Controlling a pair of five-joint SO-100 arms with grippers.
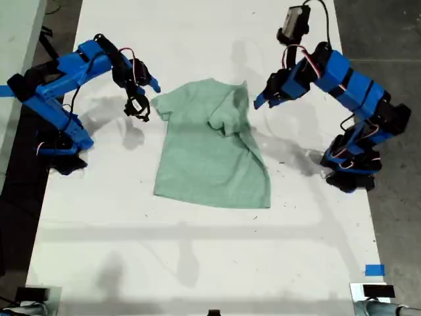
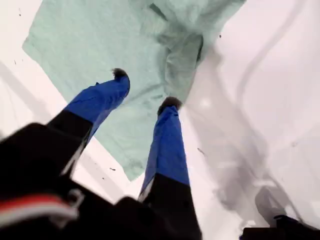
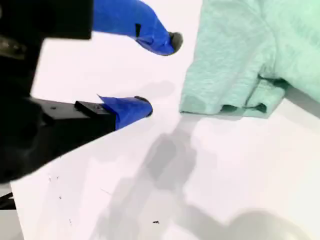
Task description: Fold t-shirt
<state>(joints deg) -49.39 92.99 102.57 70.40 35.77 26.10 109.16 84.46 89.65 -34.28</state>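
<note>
Honestly, my second gripper [image 3: 160, 75], jaws spread and empty, hovers just beside the t-shirt [image 1: 210, 151]'s unfolded sleeve [image 1: 161, 105] at the exterior view's left.

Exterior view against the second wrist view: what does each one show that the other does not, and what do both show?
Only the exterior view: the whole t-shirt, with one sleeve folded over on the exterior view's right, my first gripper near that fold, and a blue tape mark.
Only the second wrist view: the sleeve hem up close, and my second gripper with its jaws apart, beside that hem and holding nothing.
Both: the t-shirt, my second gripper and the white table.
</note>
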